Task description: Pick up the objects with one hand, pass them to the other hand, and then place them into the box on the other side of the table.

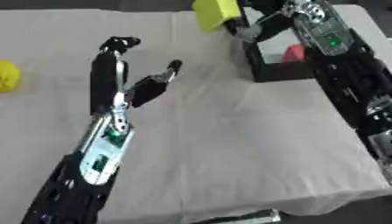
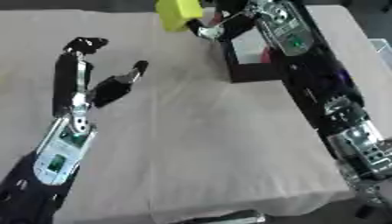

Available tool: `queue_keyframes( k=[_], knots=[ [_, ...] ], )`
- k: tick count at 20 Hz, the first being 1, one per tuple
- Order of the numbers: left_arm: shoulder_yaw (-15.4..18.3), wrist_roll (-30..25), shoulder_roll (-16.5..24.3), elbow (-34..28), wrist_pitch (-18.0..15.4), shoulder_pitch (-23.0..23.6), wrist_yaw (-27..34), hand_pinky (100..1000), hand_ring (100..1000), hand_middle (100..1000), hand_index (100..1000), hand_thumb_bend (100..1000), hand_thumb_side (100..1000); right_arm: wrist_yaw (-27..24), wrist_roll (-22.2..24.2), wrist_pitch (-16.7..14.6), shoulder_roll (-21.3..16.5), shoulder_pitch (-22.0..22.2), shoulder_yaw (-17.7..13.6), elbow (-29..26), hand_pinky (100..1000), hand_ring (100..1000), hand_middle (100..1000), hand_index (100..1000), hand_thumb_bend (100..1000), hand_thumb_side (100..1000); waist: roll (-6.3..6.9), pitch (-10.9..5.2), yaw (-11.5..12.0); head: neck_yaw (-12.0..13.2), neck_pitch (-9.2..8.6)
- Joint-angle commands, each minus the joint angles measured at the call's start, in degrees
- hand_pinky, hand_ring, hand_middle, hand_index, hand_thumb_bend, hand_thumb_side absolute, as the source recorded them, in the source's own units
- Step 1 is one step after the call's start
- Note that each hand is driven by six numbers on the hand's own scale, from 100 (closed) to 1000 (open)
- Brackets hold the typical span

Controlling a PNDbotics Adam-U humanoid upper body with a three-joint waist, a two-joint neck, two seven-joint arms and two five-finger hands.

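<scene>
A yellow block (image 1: 216,13) hangs just left of the black box (image 1: 269,72) at the far right of the table, held in my right hand (image 1: 259,24), whose fingers curl round it. Inside the box lies a red object (image 1: 294,53). My left hand (image 1: 122,87) stands over the left middle of the table with fingers pointing level forward and thumb spread, holding nothing. A second yellow object (image 1: 8,75) lies at the table's left edge, seen only in the left eye view.
A beige cloth (image 1: 229,140) covers the table, with a crease running down its middle. The right arm (image 1: 352,87) stretches along the table's right edge. The front edge of the table drops off near the bottom of the view.
</scene>
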Motion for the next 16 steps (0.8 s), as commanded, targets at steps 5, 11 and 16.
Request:
queue_keyframes(
  k=[5, 11, 16],
  knots=[
    [-0.31, -0.92, 1.41, -1.87, 0.06, -0.18, -0.97, 613, 739, 678, 746, 661, 514, 1.97, 7.23, -9.57, -4.67, 1.03, -4.40, 2.09, 969, 887, 602, 540, 100, 100, 0.63, -2.06, -1.26, -1.36, -3.31],
    [-0.93, -1.76, 1.77, -3.12, -0.12, -0.07, -0.41, 627, 751, 706, 759, 650, 517, 8.24, 0.52, -9.72, -7.18, 1.88, -7.67, 6.85, 961, 884, 606, 548, 100, 119, 1.28, -2.19, -2.05, -2.31, -4.02],
    [-1.44, -2.44, 1.86, -4.10, -0.46, -0.01, -0.25, 635, 756, 713, 758, 647, 522, 14.62, -5.89, -9.01, -7.67, 2.03, -9.69, 11.71, 967, 892, 615, 556, 100, 107, 1.56, -2.01, -2.24, -2.83, -3.94]
  ],
)
